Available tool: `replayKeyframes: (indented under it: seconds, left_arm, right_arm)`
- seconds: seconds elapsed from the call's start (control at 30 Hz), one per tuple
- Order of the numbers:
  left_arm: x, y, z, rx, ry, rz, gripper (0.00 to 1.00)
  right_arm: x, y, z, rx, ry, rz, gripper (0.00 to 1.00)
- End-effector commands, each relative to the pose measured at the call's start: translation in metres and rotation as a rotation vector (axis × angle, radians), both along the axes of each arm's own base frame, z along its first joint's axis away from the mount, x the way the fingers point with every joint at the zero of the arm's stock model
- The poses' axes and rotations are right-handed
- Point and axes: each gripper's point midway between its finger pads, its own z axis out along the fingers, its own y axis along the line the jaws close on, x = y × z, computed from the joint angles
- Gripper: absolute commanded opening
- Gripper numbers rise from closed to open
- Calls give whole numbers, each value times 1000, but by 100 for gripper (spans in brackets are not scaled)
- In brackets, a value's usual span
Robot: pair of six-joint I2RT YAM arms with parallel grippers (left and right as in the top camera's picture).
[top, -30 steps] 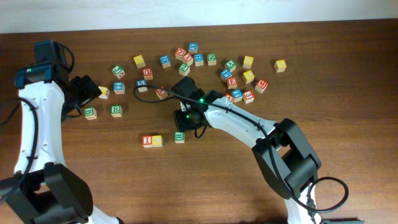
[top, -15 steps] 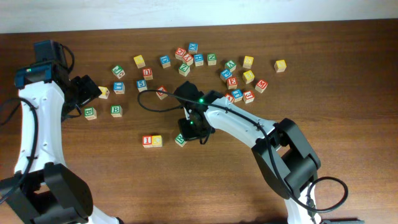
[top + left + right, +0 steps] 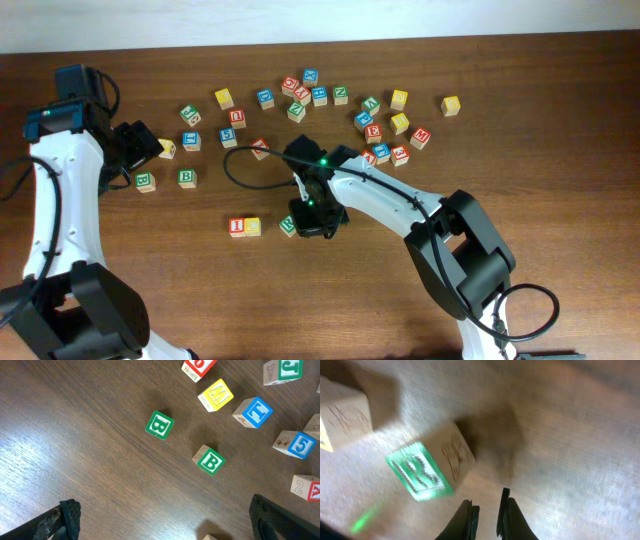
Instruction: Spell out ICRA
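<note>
Placement of the green R (image 3: 288,226) is the current step — it lies askew toward the bench's front edge, just apart from I (image 3: 237,226) and C (image 3: 252,226), the clenched, empty right hand (image 3: 487,510) beside it — and next needs nudging flush against C.

Dark wooden table (image 3: 250,300), pale backdrop (image 3: 300,20).

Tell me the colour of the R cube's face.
Green face on small wooden cube, right wrist view.
</note>
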Motion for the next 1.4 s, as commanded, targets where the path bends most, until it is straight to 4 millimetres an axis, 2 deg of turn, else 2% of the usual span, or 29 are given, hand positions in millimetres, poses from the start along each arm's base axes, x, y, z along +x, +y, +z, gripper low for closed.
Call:
replayKeyframes:
  seconds: [0.0, 0.13, 0.23, 0.43, 0.53, 0.83, 1.17, 1.37]
  left_arm:
    - [3, 1, 4, -2, -16, 14, 99]
    - [3, 1, 5, -2, -16, 14, 99]
    - [3, 1, 5, -2, -16, 14, 99]
    - [3, 1, 5, -2, -16, 14, 99]
    - [3, 1, 5, -2, -16, 14, 99]
    - [3, 1, 5, -2, -16, 14, 99]
    - [3, 1, 5, -2, -16, 14, 99]
    - [3, 1, 5, -2, -16, 14, 99]
  right_arm:
    - [-13, 0, -4, -6, 50, 17, 9]
    - [-19, -1, -7, -30, 82, -45, 10]
    - [-28, 3, -9, -38, 89, -29, 9]
    - [-37, 29, -10, 5, 40, 36, 9]
    - [-30, 40, -9, 41, -4, 48, 9]
    - [-9, 56, -6, 103, -98, 45, 9]
    - [-7, 59, -5, 114, -109, 45, 10]
    - [-24, 42, -9, 43, -36, 46, 10]
